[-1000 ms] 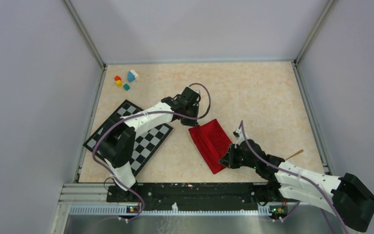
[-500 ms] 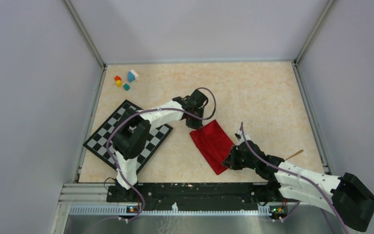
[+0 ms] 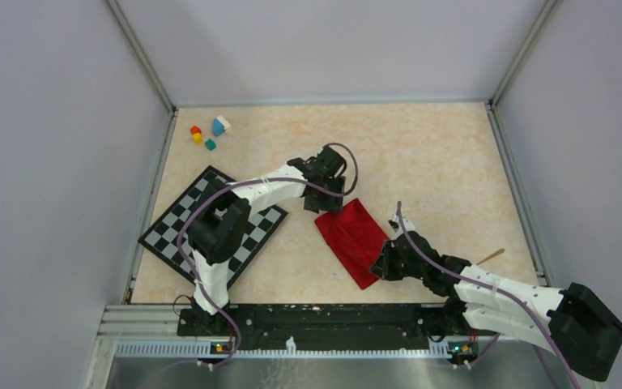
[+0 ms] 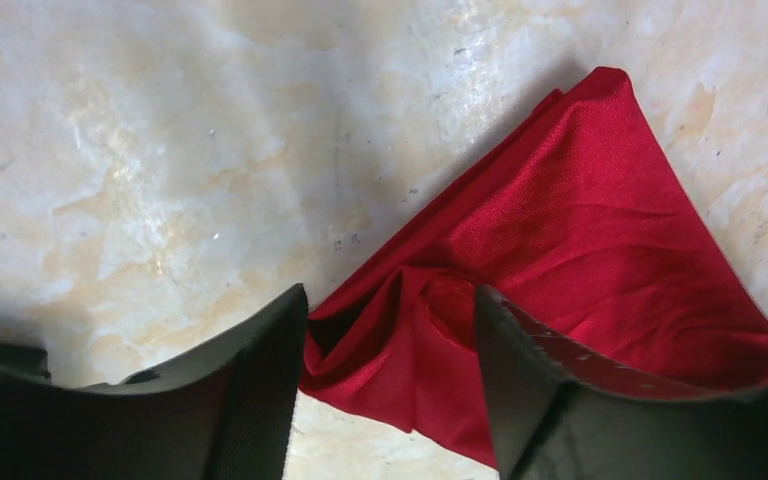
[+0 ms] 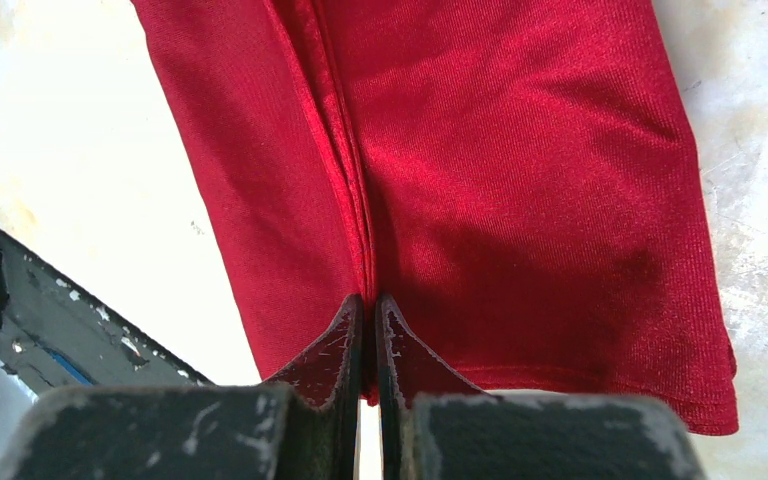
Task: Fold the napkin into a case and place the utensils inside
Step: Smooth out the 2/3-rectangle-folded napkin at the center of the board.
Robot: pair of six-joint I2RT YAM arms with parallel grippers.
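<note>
Napkin (image 3: 356,241): red cloth folded to a narrow oblong, lying flat near the middle of the table (image 3: 421,154), long axis running from far left to near right. Left gripper (image 4: 390,310) stands over its far-left corner, jaws apart, a raised pucker of cloth between them, not clamped. Right gripper (image 5: 370,300) is at the near end, jaws closed tight on a ridge of the cloth. Tan handle (image 3: 491,256) lies just behind the right arm, well apart from the napkin. Checkered mat (image 3: 210,223) lies at left; coloured blocks (image 3: 209,134) far left.
</note>
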